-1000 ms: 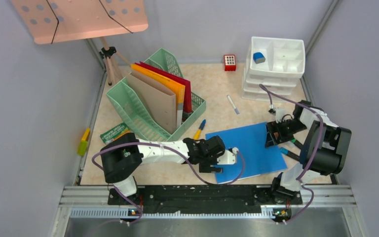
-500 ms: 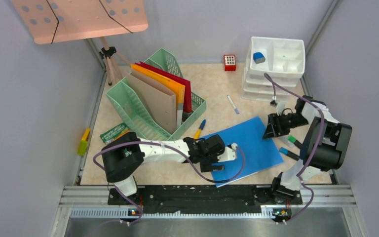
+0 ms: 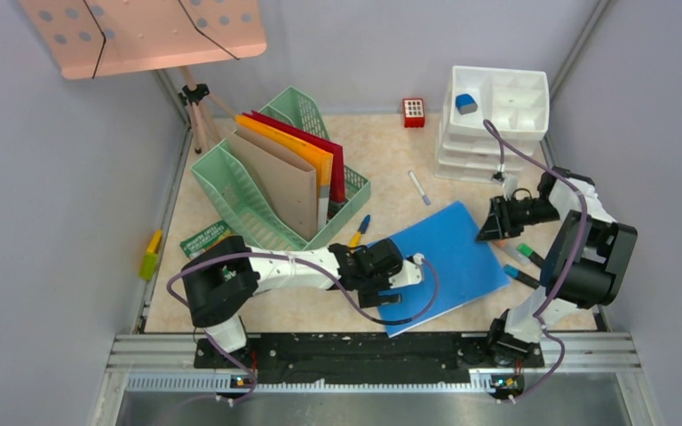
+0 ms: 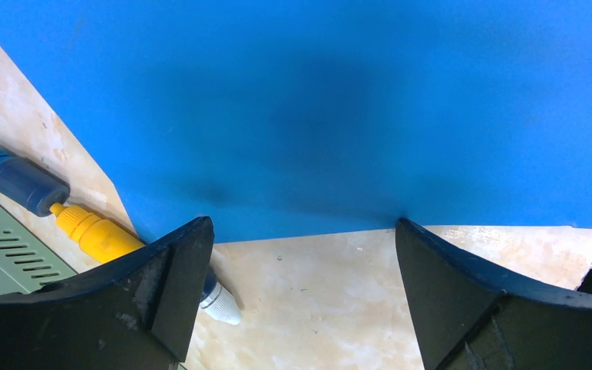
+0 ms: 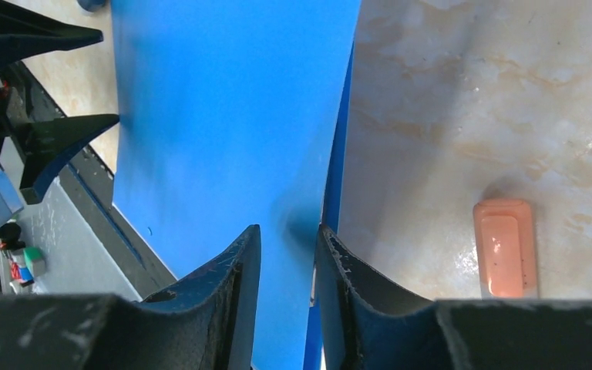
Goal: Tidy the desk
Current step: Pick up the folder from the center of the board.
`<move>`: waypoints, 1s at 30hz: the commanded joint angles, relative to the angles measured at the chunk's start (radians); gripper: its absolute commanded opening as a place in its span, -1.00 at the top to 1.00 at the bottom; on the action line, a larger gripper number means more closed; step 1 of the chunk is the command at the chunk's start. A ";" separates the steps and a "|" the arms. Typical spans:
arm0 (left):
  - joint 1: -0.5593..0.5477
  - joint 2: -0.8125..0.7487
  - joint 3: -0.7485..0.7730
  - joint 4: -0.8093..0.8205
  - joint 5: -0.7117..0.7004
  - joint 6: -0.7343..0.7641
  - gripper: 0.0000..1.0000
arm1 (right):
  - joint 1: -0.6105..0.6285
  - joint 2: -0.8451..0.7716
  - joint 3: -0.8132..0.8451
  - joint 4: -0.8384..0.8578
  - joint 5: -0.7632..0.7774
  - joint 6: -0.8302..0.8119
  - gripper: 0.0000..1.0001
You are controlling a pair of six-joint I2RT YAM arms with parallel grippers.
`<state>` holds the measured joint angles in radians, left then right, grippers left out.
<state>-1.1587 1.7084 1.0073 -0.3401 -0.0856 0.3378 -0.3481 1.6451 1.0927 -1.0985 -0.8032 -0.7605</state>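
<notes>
My right claw (image 5: 288,231) is closing on the edge of the blue folder (image 5: 223,116), tabletop (image 5: 470,92) just below; my left claw (image 4: 302,225) gapes over the tabletop.

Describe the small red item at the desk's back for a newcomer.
Find the white stacked tray unit in the far right corner of the desk. Just left of it, near the back wall, sits a small red block. Unlike anything nearby, it is a cube with a grid of pale holes on top.
</notes>
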 commanded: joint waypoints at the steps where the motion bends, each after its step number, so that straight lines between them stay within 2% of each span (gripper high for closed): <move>1: 0.011 0.018 0.007 0.041 -0.005 -0.020 -0.86 | 0.011 -0.002 0.032 -0.184 -0.145 -0.062 0.40; 8: 0.018 0.020 0.012 0.041 -0.004 -0.020 -0.86 | 0.010 0.076 0.082 -0.390 -0.201 -0.282 0.52; 13: 0.021 0.028 0.019 0.041 -0.003 -0.019 -0.86 | 0.011 0.092 0.095 -0.401 -0.186 -0.306 0.56; 20: 0.024 0.035 0.031 0.039 -0.005 -0.018 -0.86 | 0.011 0.052 0.105 -0.303 -0.163 -0.180 0.63; 26: 0.028 0.034 0.040 0.034 -0.010 -0.017 -0.86 | 0.012 0.038 0.115 -0.272 -0.129 -0.122 1.00; 30: 0.036 0.021 0.044 0.026 -0.018 -0.017 -0.87 | 0.012 0.001 0.142 -0.238 -0.095 -0.051 1.00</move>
<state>-1.1374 1.7172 1.0252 -0.3599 -0.0723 0.3340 -0.3470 1.7279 1.1790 -1.3640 -0.9043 -0.8818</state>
